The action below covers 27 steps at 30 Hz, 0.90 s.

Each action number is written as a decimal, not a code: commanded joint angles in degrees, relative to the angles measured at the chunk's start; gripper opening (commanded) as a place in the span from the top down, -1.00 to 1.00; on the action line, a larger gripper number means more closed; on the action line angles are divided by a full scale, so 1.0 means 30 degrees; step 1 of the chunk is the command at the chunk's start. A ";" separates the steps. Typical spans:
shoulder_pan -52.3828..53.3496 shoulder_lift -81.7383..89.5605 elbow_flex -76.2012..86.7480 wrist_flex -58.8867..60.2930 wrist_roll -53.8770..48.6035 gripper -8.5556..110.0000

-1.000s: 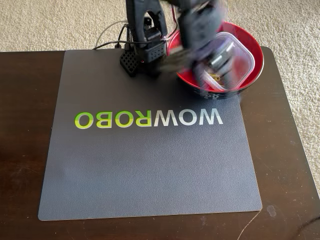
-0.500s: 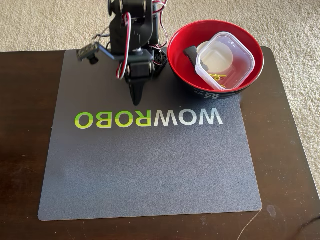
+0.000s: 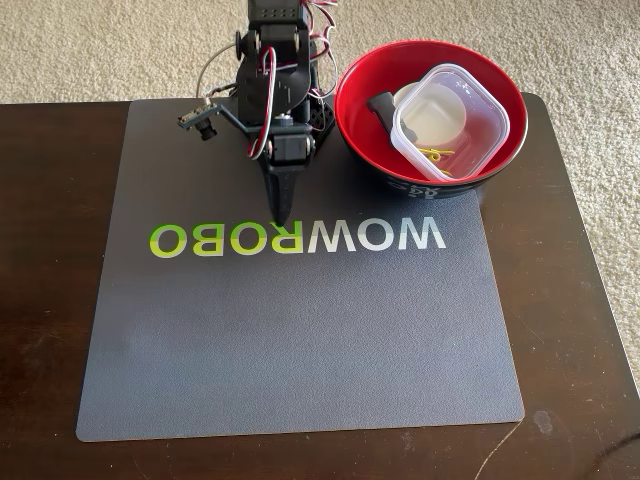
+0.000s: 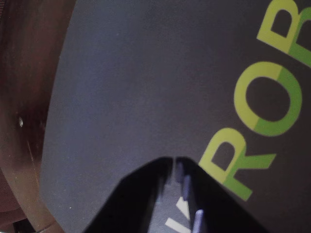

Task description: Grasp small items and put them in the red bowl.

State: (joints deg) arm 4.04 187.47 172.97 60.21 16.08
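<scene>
Red bowl [image 3: 350,110] sat right of jaws, fixed view.
Clear container [image 3: 478,112], paper clips [image 3: 436,154], black piece [image 3: 382,108] lay inside bowl; jaws [image 3: 284,217] together, empty, well apart from bowl.

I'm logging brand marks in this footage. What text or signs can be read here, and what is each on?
"WOWROBO": printed on the grey mat, upside down in the fixed view, "WOW" in white and "ROBO" in yellow-green.
"ROB": the part of the same print that shows in the wrist view, beside the gripper.
White markings on the black outside of the red bowl: too small and cut off to read.
</scene>
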 commanded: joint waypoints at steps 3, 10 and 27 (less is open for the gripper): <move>0.0615 0.0410 0.0088 -0.0088 0.0059 0.71; 0.1670 0.0381 0.0117 -0.0205 0.0117 0.76; 0.2520 0.0381 0.0000 -0.0029 -0.1201 0.85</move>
State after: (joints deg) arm 11.07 188.26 173.50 60.21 12.39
